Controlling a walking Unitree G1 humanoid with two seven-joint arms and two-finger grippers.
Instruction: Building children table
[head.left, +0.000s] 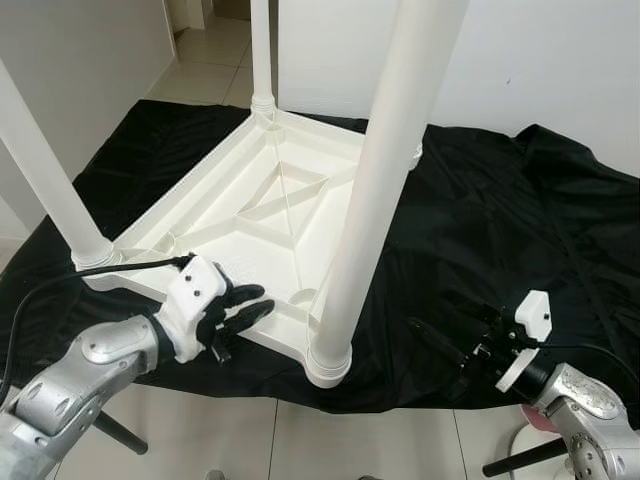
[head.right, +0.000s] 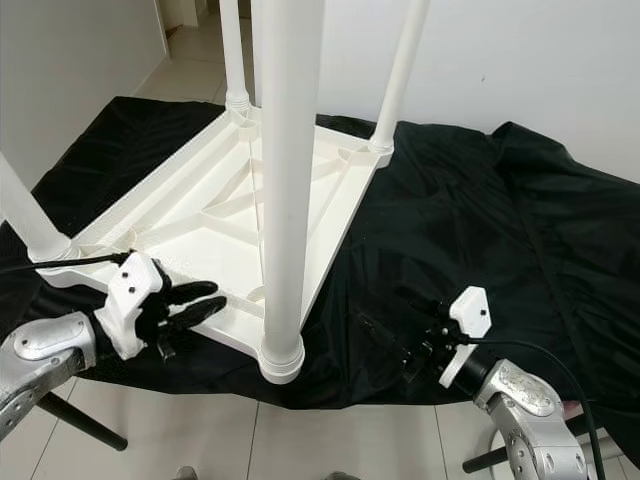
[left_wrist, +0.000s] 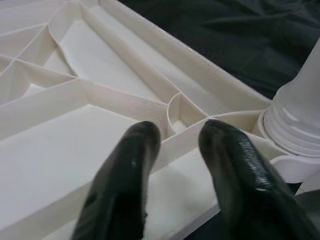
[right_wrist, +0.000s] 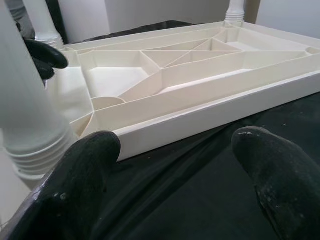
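Observation:
A white plastic children's table (head.left: 250, 215) lies upside down on a black cloth (head.left: 500, 220), its ribbed underside up. Its legs stand upright in the corner sockets: a near one (head.left: 375, 190), a left one (head.left: 45, 170) and two far ones (head.left: 261, 55). My left gripper (head.left: 245, 308) is open, its fingertips over the table's front rim, left of the near leg's socket (left_wrist: 295, 125). My right gripper (head.left: 440, 345) hangs open low over the cloth, right of the near leg and facing the table's side rim (right_wrist: 210, 112), with nothing between its fingers (right_wrist: 85, 165).
The cloth covers a work table on a tiled floor (head.left: 330, 440) with white walls behind and to the left. The cloth's front edge runs just below the near leg. Black stand legs (head.left: 120, 432) (head.left: 520, 458) show at the lower corners. A doorway opens at the back.

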